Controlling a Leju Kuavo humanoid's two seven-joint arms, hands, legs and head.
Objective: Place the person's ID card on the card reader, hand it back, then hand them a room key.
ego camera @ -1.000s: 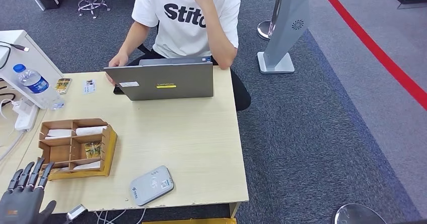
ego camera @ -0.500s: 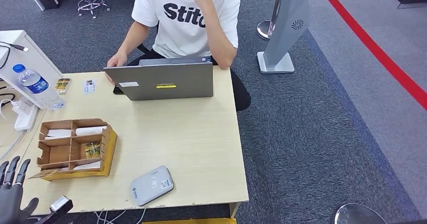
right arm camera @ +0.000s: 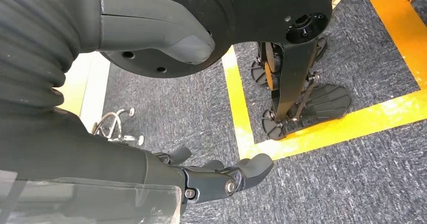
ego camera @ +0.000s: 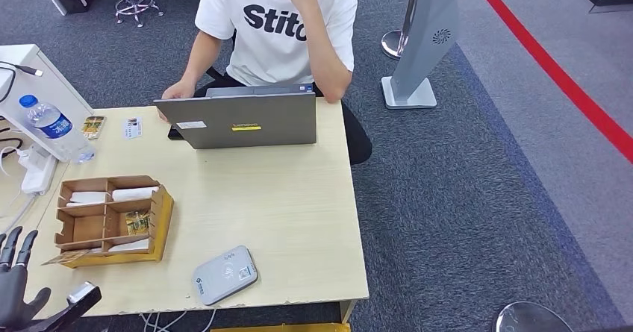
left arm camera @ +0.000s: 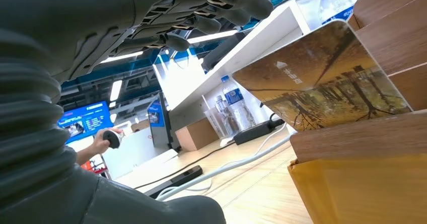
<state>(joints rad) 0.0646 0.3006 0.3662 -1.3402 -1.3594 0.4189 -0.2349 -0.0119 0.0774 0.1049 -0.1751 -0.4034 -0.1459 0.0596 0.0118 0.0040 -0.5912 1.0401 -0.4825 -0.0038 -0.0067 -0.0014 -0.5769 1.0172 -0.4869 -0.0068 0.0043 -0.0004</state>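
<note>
The table [ego camera: 298, 220] is big and light wood. A person [ego camera: 276, 19] sits at the far side behind a laptop [ego camera: 239, 119]. The wooden box [ego camera: 112, 220] with little cards sits near the left hand [ego camera: 15, 287], and the card reader [ego camera: 224, 274] lies by the near edge. The ID card [ego camera: 133, 127] lies far off, beside the laptop.

The left hand is low at the table corner, fingers wide, holding nothing. The right hand [right arm camera: 221, 178] hangs by the floor, fingers loose, holding nothing.

Reaching far could bump the box or the water bottle [ego camera: 52, 127]. The thin card may slip.
</note>
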